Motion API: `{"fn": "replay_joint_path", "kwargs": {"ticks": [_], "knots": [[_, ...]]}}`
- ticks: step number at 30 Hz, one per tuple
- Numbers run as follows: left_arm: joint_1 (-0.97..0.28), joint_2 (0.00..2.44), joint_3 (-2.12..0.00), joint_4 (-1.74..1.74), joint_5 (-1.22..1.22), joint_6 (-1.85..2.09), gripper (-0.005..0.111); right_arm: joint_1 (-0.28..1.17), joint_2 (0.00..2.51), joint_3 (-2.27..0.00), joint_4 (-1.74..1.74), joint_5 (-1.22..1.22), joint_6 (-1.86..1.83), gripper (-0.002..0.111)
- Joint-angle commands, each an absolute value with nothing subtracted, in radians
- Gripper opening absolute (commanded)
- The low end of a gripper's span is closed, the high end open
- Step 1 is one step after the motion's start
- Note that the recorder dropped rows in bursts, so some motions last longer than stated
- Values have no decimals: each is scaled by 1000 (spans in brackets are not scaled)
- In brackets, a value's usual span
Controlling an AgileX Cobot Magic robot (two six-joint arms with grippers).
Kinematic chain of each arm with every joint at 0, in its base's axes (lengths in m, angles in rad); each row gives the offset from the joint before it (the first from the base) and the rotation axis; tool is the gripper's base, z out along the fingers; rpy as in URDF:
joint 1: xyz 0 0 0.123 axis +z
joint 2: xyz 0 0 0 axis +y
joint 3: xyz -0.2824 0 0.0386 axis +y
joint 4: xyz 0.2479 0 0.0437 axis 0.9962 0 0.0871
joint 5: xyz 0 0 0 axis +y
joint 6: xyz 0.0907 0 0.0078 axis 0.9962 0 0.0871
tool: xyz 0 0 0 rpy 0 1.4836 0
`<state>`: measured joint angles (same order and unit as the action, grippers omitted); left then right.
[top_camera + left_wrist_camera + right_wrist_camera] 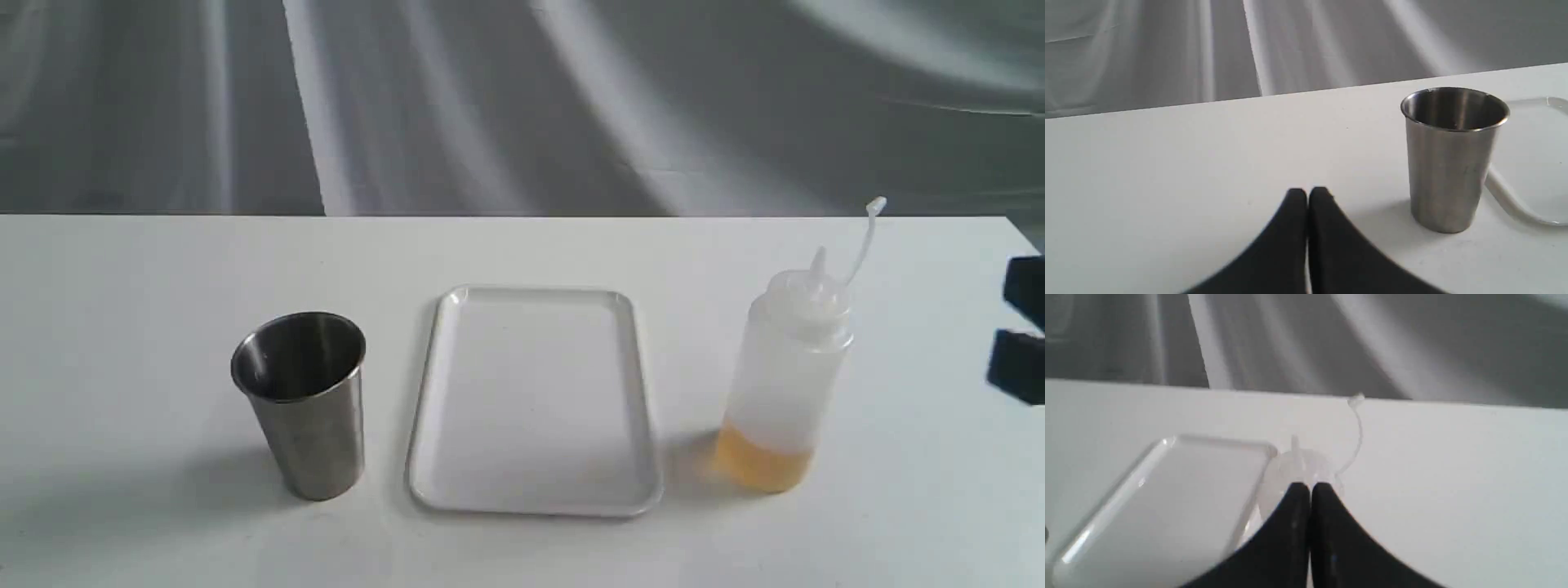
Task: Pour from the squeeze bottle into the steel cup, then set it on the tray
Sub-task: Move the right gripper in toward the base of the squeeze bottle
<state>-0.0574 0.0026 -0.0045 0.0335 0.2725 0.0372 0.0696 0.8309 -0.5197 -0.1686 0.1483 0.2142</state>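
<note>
The steel cup point(302, 404) stands upright on the white table, left of the tray point(535, 490). The squeeze bottle point(780, 384) stands upright right of the tray, with amber liquid at its bottom and its cap strap sticking up. In the left wrist view my left gripper point(1308, 192) is shut and empty, well above the table, a little way from the steel cup point(1453, 163). In the right wrist view my right gripper point(1308, 486) is shut and empty, with the squeeze bottle point(1306, 463) just past its fingertips and partly hidden by them.
Black parts of my right arm point(1020, 367) show at the right edge of the exterior view. The tray point(1167, 498) lies flat and bare. A grey draped backdrop hangs behind the table's far edge point(522, 216).
</note>
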Motion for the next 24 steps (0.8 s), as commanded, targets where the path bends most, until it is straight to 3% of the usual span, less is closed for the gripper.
{"fn": "replay_joint_path", "kwargs": {"ticks": [1,19,24], "knots": [[-63,0,0,33,266,33,0,71,958,-526,-180,132,149,0],[-63,0,0,33,266,30,0,71,1362,-524,-180,8,112,0],[-63,0,0,33,266,30,0,71,1436,-455,-229,-165,112,0]]}}
